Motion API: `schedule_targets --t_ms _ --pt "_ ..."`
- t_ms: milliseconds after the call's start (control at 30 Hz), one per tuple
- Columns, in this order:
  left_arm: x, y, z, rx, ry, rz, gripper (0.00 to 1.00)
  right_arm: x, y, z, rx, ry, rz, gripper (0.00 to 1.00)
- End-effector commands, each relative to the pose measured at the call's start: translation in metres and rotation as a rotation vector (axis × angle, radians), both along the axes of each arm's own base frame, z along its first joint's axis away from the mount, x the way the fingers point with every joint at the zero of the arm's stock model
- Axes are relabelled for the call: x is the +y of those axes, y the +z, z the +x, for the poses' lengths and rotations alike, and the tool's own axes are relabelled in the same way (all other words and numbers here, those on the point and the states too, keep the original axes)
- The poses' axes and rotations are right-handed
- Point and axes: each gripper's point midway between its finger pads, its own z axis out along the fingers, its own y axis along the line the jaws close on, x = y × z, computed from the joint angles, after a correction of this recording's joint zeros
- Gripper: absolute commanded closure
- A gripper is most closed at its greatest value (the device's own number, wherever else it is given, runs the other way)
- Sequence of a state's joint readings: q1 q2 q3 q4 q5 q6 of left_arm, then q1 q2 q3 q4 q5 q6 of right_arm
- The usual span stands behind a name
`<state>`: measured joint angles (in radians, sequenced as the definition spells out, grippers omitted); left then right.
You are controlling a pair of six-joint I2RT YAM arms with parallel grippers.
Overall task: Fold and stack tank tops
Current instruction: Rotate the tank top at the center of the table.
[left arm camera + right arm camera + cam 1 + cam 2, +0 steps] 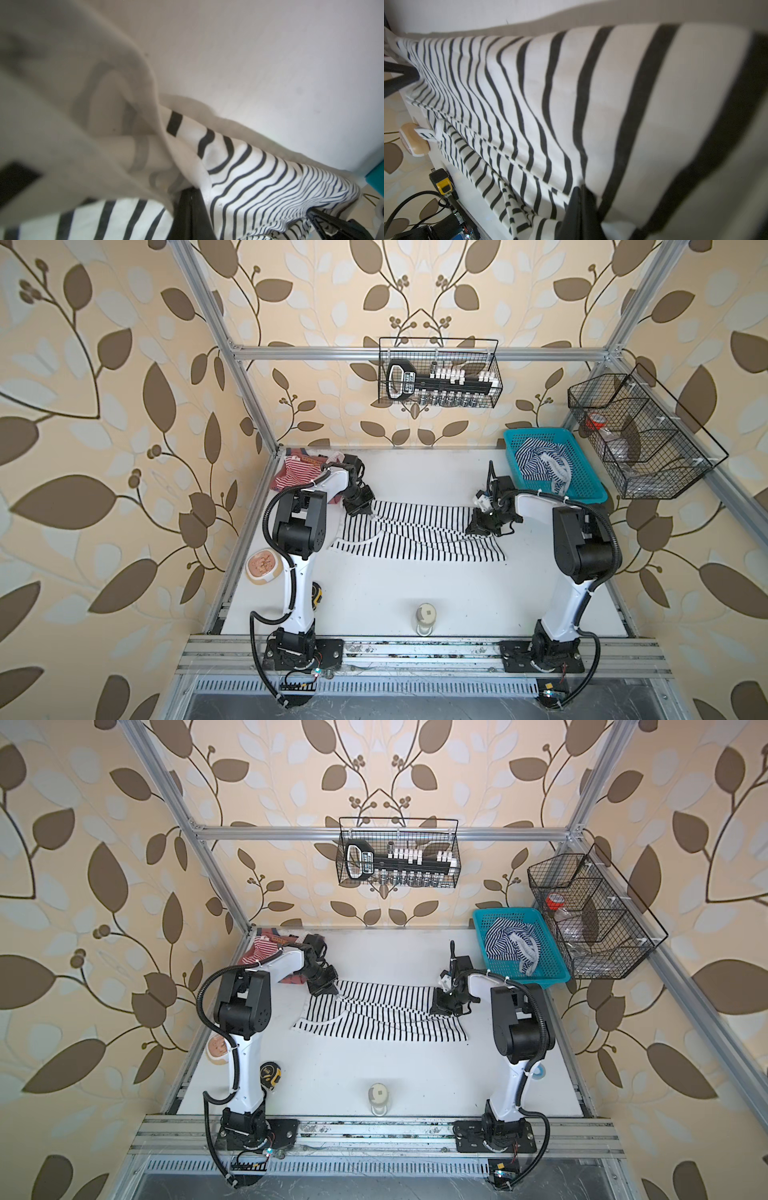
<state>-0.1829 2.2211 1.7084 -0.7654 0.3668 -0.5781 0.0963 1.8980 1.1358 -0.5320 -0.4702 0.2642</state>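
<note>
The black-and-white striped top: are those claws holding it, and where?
Yes. The left gripper and right gripper each pinch the black-and-white striped top along its middle, one near each end.

Black-striped top [419, 535] stretched; navy top [540, 462], red top [297, 470] crumpled.

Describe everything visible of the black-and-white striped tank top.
The black-and-white striped tank top is soft white cloth with narrow black stripes, lying crosswise on the table. Its middle is drawn taut between the left gripper and right gripper, both shut on it. The near part, with a curved opening showing, rests flat and slightly wrinkled.
</note>
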Motion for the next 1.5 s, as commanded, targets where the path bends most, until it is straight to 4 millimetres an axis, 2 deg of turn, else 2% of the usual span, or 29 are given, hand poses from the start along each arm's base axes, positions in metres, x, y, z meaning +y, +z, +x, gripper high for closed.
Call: schedule_targets --t_ms 0,133,333,500,600,733,900,1067,1267,1400,1467 --pt "-0.005 -0.031 0.004 0.057 -0.013 0.053 1.00 -0.011 -0.012 -0.038 0.094 0.001 -0.073 1.00" --pt "-0.016 -0.041 0.029 0.053 -0.013 0.047 1.00 -0.012 -0.017 -0.062 0.131 -0.015 -0.086 1.00" --pt "-0.054 -0.043 0.073 -0.029 -0.037 -0.024 1.00 0.003 -0.026 -0.099 0.187 0.001 -0.090 1.00" --pt "-0.085 -0.049 0.108 -0.106 -0.013 -0.127 1.00 0.023 -0.032 -0.118 0.215 0.013 -0.079 1.00" --pt "-0.101 -0.052 0.127 -0.155 0.016 -0.197 1.00 0.034 -0.034 -0.122 0.220 0.018 -0.079 1.00" --pt "-0.115 -0.049 0.154 -0.241 0.065 -0.281 1.00 0.053 -0.033 -0.122 0.221 0.022 -0.042 1.00" --pt "-0.126 -0.038 0.185 -0.352 0.117 -0.365 1.00 0.089 -0.032 -0.125 0.226 0.052 0.025 0.99" --pt "-0.135 -0.016 0.211 -0.476 0.152 -0.449 1.00 0.125 -0.033 -0.125 0.239 0.058 0.117 0.97" --pt "-0.141 0.012 0.225 -0.594 0.157 -0.478 1.00 0.153 -0.025 -0.109 0.211 0.030 0.217 0.95" --pt "-0.145 0.034 0.228 -0.633 0.149 -0.505 1.00 0.166 -0.005 -0.089 0.158 0.025 0.273 0.91" --pt "-0.144 0.054 0.228 -0.657 0.132 -0.521 1.00 0.171 0.010 -0.080 0.119 0.032 0.297 0.90"
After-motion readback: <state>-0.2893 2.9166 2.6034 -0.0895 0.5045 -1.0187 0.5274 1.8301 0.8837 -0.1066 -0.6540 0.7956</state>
